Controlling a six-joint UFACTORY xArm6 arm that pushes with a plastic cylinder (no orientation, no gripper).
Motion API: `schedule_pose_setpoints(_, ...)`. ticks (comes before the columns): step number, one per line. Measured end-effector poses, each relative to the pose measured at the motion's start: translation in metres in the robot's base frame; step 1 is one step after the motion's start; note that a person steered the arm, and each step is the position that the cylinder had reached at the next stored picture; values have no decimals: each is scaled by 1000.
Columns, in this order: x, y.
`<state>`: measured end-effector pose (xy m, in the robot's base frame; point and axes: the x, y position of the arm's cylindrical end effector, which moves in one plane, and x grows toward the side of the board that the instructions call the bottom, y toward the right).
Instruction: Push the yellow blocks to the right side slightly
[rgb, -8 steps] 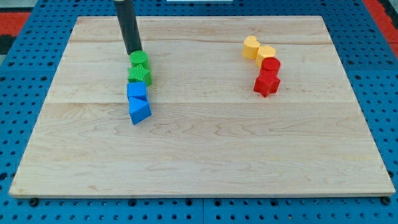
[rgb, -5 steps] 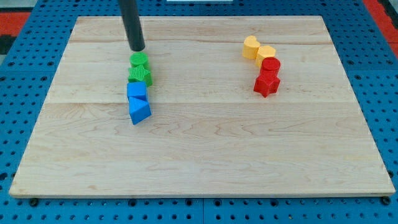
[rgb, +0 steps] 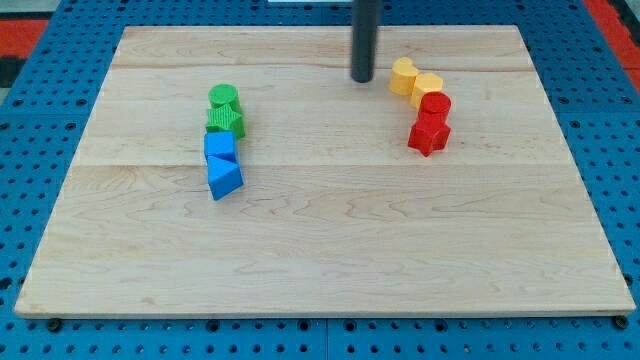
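Note:
Two yellow blocks sit at the view's upper right: a rounded yellow block (rgb: 403, 75) and a second yellow block (rgb: 427, 87) touching it on its lower right. My tip (rgb: 361, 78) stands just left of the rounded yellow block, a small gap apart. Two red blocks, a round one (rgb: 436, 104) and a star-like one (rgb: 429, 133), continue the chain below the yellow ones.
At the view's left, two green blocks (rgb: 225, 111) and two blue blocks (rgb: 222, 164) form a column. The wooden board (rgb: 320, 230) lies on a blue pegboard (rgb: 30, 130).
My tip has moved from just above the green blocks at the left across to the right, stopping beside the yellow blocks. No block has moved.

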<state>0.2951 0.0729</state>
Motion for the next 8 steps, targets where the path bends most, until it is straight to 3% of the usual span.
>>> schedule_pose_setpoints(6, -3, 23)
schedule_pose_setpoints(8, 30, -17)
